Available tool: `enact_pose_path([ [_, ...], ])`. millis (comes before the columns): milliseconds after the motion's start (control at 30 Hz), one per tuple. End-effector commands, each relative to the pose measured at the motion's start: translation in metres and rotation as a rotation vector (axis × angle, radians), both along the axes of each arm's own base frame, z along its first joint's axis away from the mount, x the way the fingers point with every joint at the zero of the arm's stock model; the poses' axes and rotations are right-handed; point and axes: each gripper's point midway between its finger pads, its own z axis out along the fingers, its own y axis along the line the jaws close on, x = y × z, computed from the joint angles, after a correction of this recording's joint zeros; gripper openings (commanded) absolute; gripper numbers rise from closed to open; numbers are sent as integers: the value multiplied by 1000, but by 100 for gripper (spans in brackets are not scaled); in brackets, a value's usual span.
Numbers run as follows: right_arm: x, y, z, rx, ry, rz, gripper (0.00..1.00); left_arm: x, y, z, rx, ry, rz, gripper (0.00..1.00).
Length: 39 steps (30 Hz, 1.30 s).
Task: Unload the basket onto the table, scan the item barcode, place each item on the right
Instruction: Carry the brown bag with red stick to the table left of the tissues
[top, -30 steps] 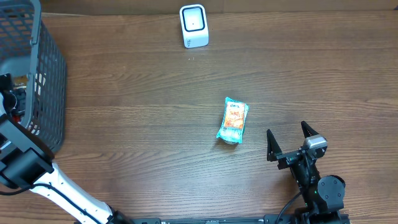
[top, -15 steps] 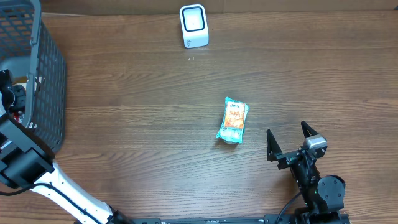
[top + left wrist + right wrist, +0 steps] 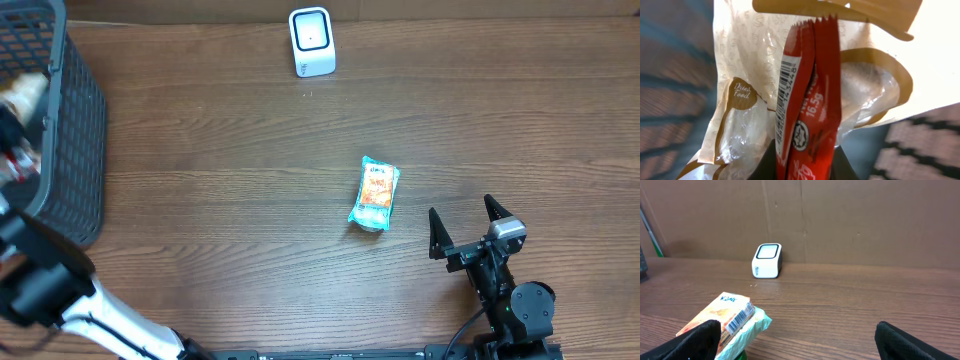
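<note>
In the left wrist view my left gripper is shut on a red packet, which stands upright between the dark fingers. A white barcode strip runs down the packet's left edge. Behind it lies a clear and beige "Dried Food" bag. Overhead, the left gripper is blurred inside the grey basket at the far left. The white scanner stands at the table's back. My right gripper rests open at the front right, holding nothing.
A teal and orange snack pack lies mid-table, just left of the right gripper, with its barcode facing up. In the right wrist view the scanner stands before a cardboard wall. The basket's mesh wall surrounds the left gripper.
My left gripper has shut on the red packet and moved up within the basket, blurred. A beige bag now shows near the basket's top. The right arm is still.
</note>
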Motion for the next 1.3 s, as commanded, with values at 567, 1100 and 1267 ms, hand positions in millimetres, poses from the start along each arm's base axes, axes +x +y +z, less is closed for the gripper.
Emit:
enact_pose_path([
  [567, 0, 0, -2, -1, -4, 2, 100, -58, -252, 189, -276, -290, -375, 4],
  [1100, 0, 0, -2, -1, -4, 2, 100, -50, -374, -26, -187, 170, -409, 4],
  [1267, 0, 0, -2, -1, -4, 2, 100, -59, -401, -91, -139, 165, -400, 4],
])
